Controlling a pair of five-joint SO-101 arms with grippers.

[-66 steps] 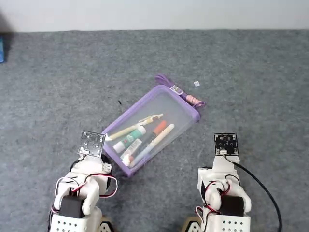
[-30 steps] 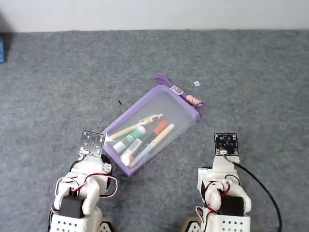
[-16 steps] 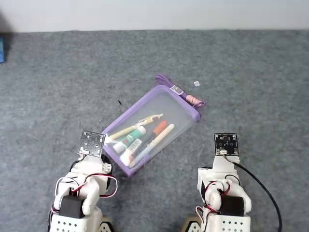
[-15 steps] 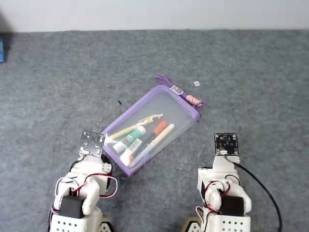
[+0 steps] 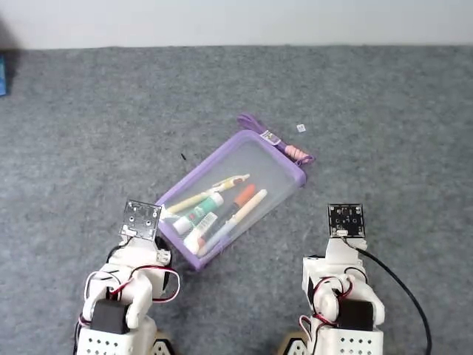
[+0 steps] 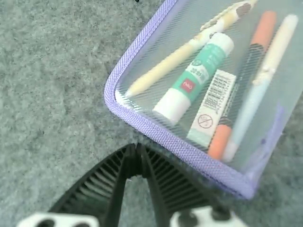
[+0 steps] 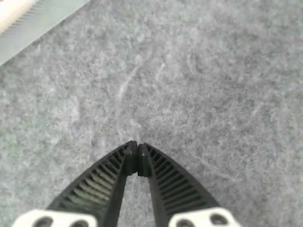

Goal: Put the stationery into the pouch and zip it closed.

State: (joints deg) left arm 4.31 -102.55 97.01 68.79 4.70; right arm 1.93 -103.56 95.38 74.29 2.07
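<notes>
A clear pouch (image 5: 230, 194) with purple trim lies slanted on the grey mat, holding several pens, markers and a glue stick (image 6: 196, 79). Its purple strap and pink pull (image 5: 295, 151) trail from the far corner. My left gripper (image 6: 138, 150) is shut with nothing in it, just short of the pouch's (image 6: 199, 94) near purple edge. My right gripper (image 7: 137, 150) is shut and empty over bare mat, with a corner of the pouch (image 7: 28, 23) farther off. In the high view both arms sit folded at the near edge, one arm (image 5: 140, 222) beside the pouch's near corner, the other (image 5: 346, 220) to its right.
Grey felt mat (image 5: 384, 118) covers the table. A small white scrap (image 5: 301, 128) lies beyond the pouch's strap, and a tiny dark speck (image 5: 183, 156) lies to the pouch's left. A blue object (image 5: 3, 76) shows at the far left edge.
</notes>
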